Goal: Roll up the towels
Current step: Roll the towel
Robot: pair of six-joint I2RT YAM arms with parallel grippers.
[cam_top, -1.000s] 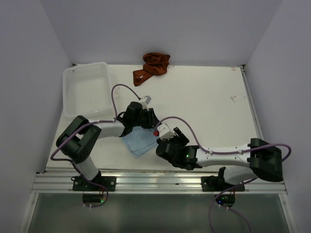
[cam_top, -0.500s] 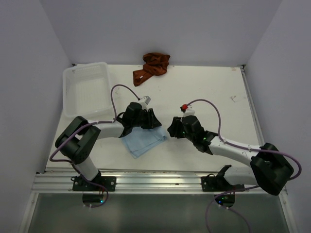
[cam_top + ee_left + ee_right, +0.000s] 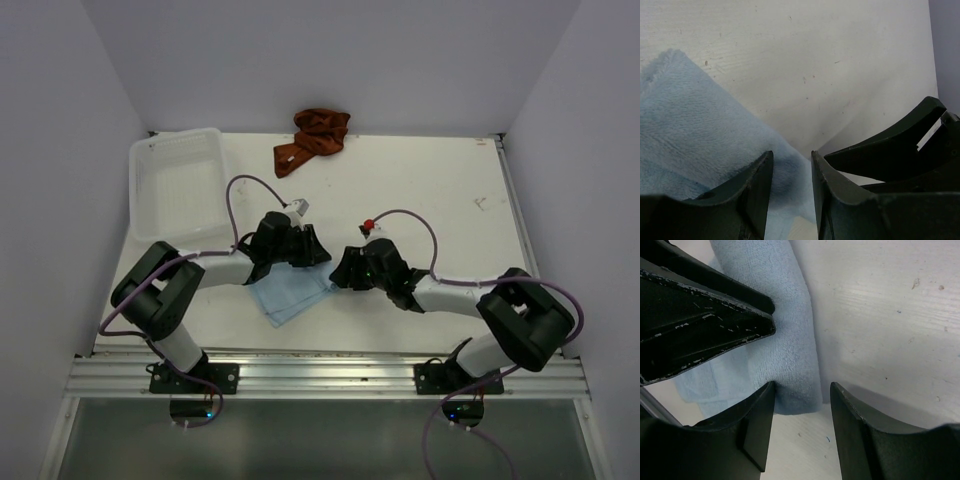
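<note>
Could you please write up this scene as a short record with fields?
blue towel: lies on the table near the arms, right edge folded thick
red towel: crumpled at the far edge, nothing touching it
basket: far left, apart from both towels
left hand: jaws narrowly apart, blue towel's edge between them; grip unclear
right hand: open, fingertips either side of the folded edge's end
progress: neither towel rolled yet
</note>
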